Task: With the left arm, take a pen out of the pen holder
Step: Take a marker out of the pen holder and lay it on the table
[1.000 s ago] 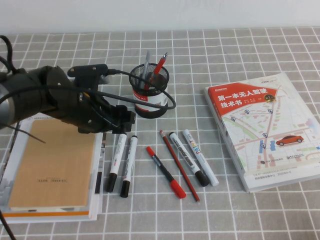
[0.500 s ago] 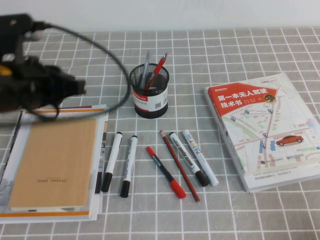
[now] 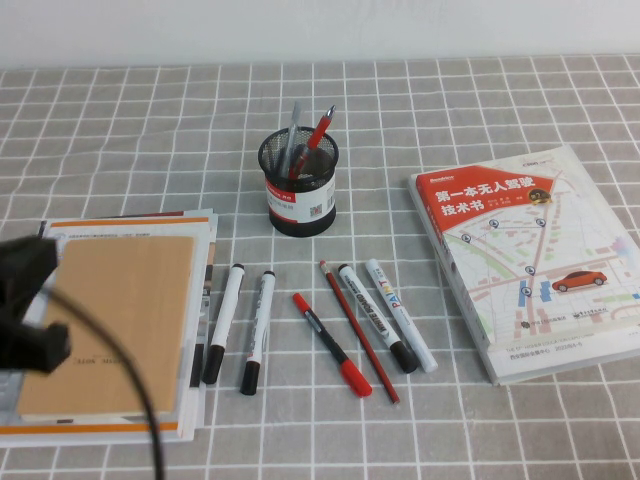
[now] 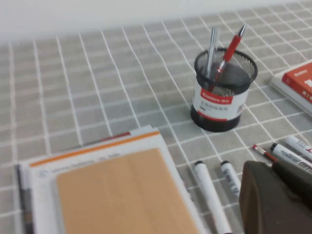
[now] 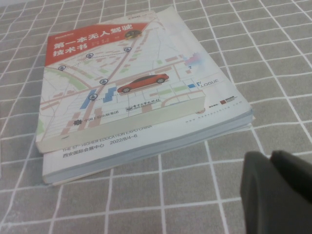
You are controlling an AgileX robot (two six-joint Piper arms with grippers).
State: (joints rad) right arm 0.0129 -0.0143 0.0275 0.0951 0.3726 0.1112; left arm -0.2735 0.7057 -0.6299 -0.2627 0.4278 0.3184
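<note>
left gripper (image 4: 280,195): fingers shut, holding nothing, high up by the paper stack (image 3: 120,320) at the table's (image 3: 130,130) near-left corner. pen holder (image 3: 298,185) is mid-table toward the far edge, well apart. pens (image 3: 318,135) near-upright. judgement: left arm nearer. right gripper (image 5: 278,195) is beside the book (image 5: 131,92), right edge.

High cam looks down on table (image 3: 130,130); L wrist shares pen holder (image 3: 300,205), R wrist book (image 3: 530,260).

- Bench (image 3: 120,120): grey squares, white grid lines.
- Pen holder (image 3: 298,200): black mesh, red-and-white label.
- Book (image 3: 530,270): red band, pale map print, red car.
- Notebook (image 3: 115,320): tan cover.
</note>
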